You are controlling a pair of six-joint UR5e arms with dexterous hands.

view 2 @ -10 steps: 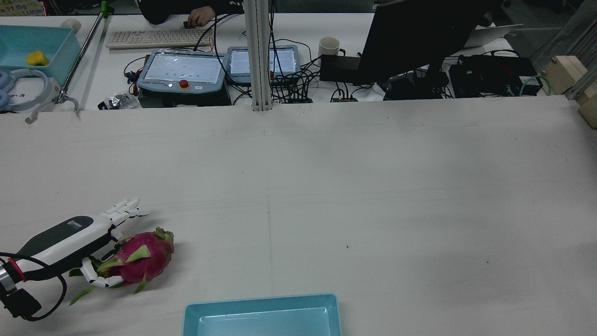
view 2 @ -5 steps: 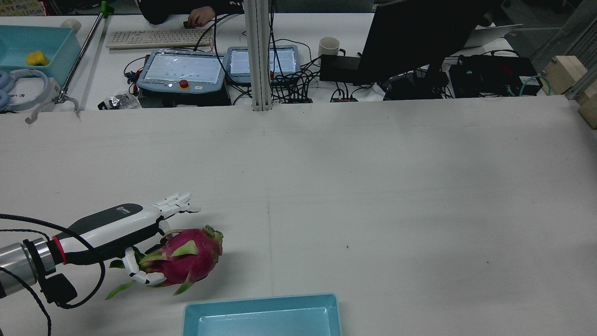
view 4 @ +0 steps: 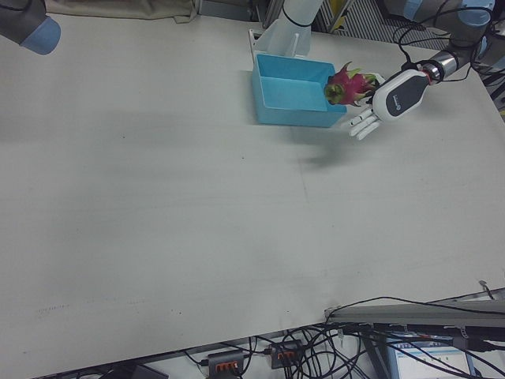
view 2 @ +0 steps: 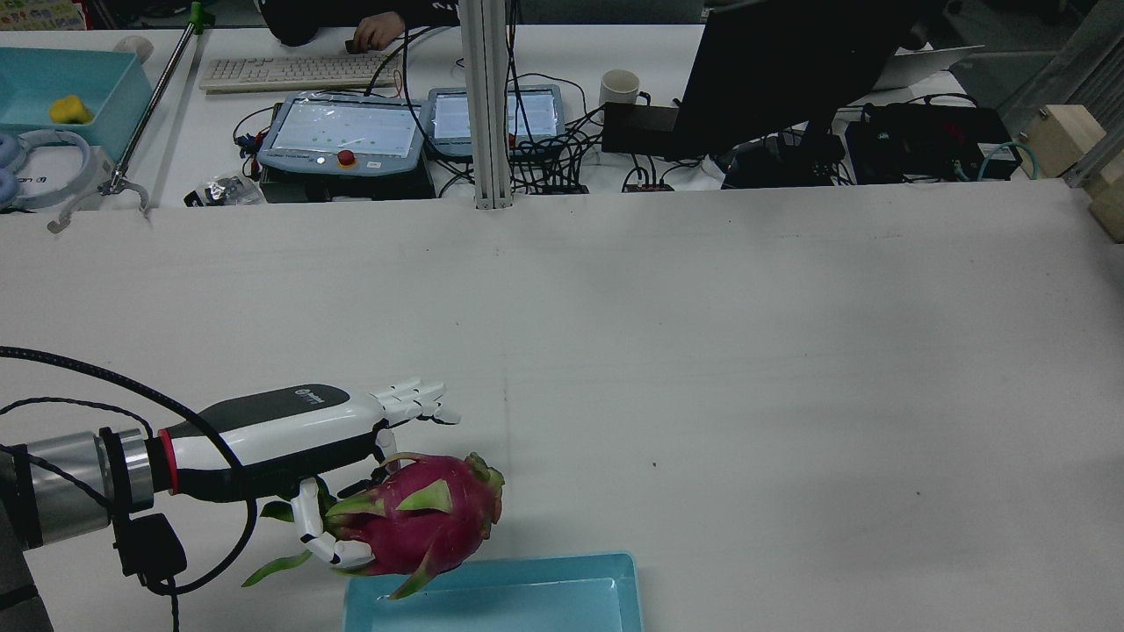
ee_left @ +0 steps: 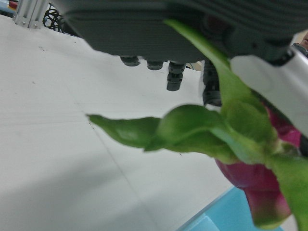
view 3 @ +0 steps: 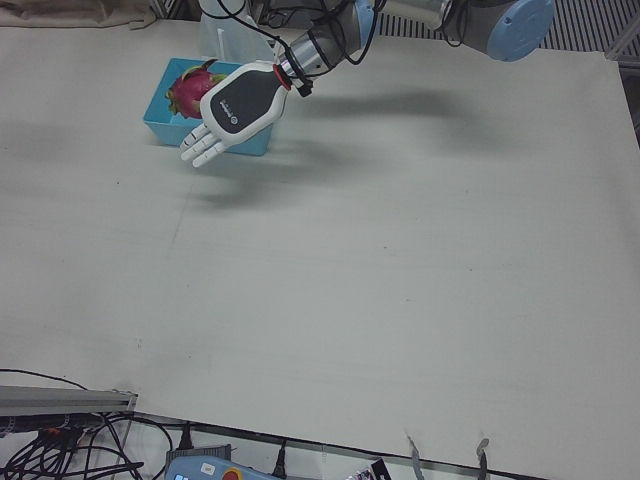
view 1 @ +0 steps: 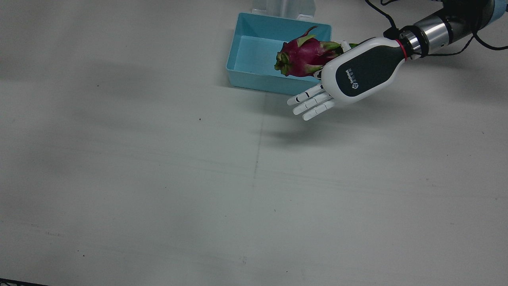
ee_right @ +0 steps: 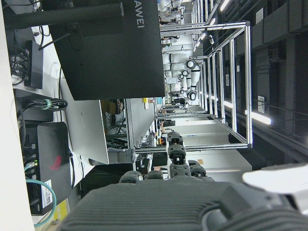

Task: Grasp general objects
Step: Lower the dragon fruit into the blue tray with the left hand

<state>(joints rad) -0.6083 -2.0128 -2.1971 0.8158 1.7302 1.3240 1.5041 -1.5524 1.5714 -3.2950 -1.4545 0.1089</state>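
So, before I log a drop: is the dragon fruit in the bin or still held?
Held. The left robot hand grips the dragon fruit above the blue bin.

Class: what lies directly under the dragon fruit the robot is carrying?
Under the dragon fruit, held by the left hand, sits the blue bin; its visible floor looks bare, but the fruit hides one corner.

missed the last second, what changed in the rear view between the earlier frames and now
The left hand, shut on the dragon fruit throughout, carried it rightward across the rear view and nearer the camera, from open table to the rim of the blue bin. The grip, the bin and the desk clutter behind stayed as they were.
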